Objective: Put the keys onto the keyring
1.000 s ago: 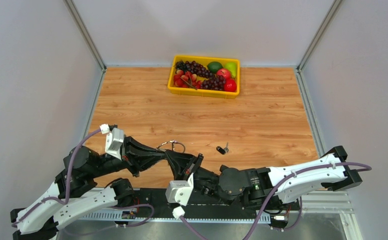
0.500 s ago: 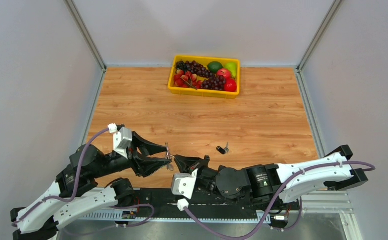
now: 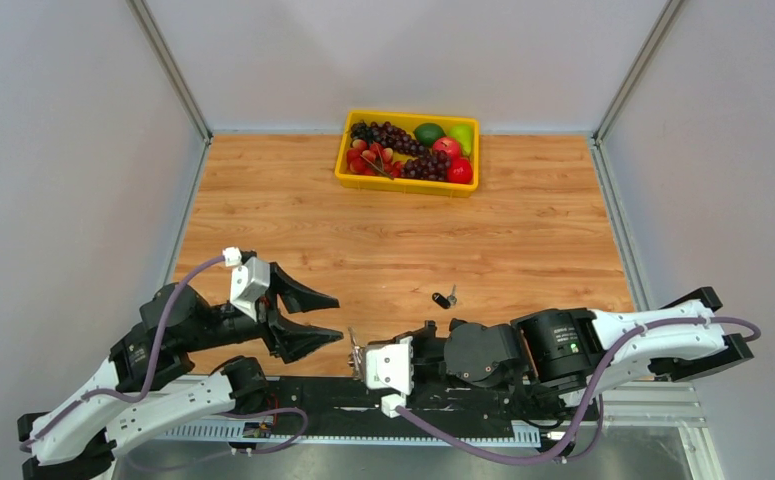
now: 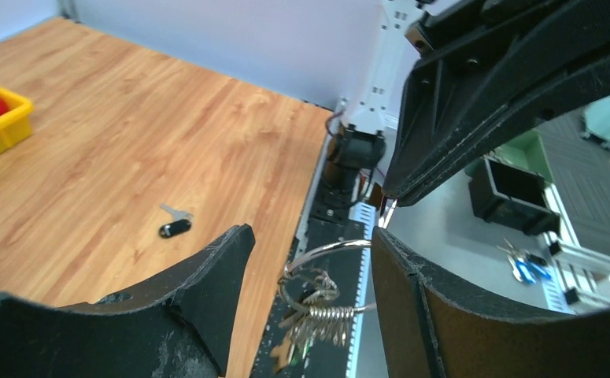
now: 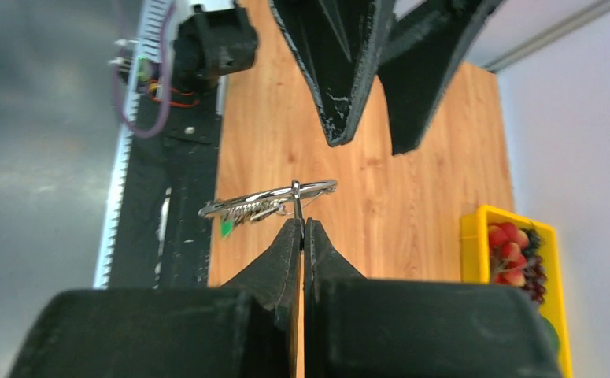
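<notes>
Keys first: a bunch of small silver-bladed keys [image 4: 311, 315] dangles under the thin silver wire keyring [image 4: 329, 250]. They crowd together with a coiled, spring-like piece, and a fleck of green shows among them in the right wrist view. The ring hangs high over the near edge of the wood-grain tabletop [image 3: 393, 240], between the two arms. Right jaws are pinched fully together on a thin silver piece linked to the ring. From that wrist camera the loop is seen almost edge-on, its width running across the view. Left jaws stand wide apart with nothing in them, black fingers [image 4: 215, 276] aimed at the ring, which sits just beyond their tips.

One more out on the boards: a small loose key with a black plastic head and silver blade [image 3: 444, 298], lying flat, well apart from the ring. Its long axis runs diagonally, head toward the arms, blade pointing away to the far right. Far back sits a yellow plastic basket of fruit [image 3: 403, 186].
</notes>
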Available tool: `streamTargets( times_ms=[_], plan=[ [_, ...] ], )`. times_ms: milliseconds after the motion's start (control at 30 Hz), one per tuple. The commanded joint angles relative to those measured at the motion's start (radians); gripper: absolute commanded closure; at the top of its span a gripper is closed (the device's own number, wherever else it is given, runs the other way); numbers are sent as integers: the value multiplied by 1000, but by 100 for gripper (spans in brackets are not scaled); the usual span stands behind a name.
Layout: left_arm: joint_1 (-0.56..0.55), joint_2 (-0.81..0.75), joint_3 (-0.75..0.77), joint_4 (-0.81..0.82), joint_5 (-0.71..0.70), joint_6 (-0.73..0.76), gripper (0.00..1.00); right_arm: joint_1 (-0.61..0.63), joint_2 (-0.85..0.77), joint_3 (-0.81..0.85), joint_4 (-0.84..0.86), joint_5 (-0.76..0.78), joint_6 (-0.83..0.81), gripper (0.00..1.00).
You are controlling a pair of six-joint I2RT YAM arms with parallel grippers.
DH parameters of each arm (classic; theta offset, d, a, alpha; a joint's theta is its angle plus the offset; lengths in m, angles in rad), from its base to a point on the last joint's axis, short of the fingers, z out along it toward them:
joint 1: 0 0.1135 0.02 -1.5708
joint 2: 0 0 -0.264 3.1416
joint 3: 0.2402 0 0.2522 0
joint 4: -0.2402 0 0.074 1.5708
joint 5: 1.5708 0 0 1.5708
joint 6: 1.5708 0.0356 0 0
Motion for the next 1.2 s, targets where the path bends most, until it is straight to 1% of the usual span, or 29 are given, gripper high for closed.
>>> streamTargets(
  times_ms=[0,233,333,467,633,900,1067,1167],
  plan=[
    [-3,47,42,66,184,24,33,-4,35,115,-186,-177,54,100],
    [-4,78,28,183,386,3,28,-4,78,224,-286,-347,18,100],
    [-3,108,25,232,499,-3,25,-4,93,273,-306,-403,0,100],
    [-3,147,6,309,613,-35,22,-4,117,326,-316,-474,-26,100],
    [-4,184,-14,380,666,-65,20,-4,159,394,-334,-510,-63,100],
    [-4,200,-61,569,792,-185,18,-4,250,516,-407,-485,-124,100],
    [-3,202,-68,578,815,-230,18,-4,294,583,-448,-466,-156,100],
    [-4,205,-66,550,816,-238,18,-5,314,619,-468,-451,-166,100]
  ],
)
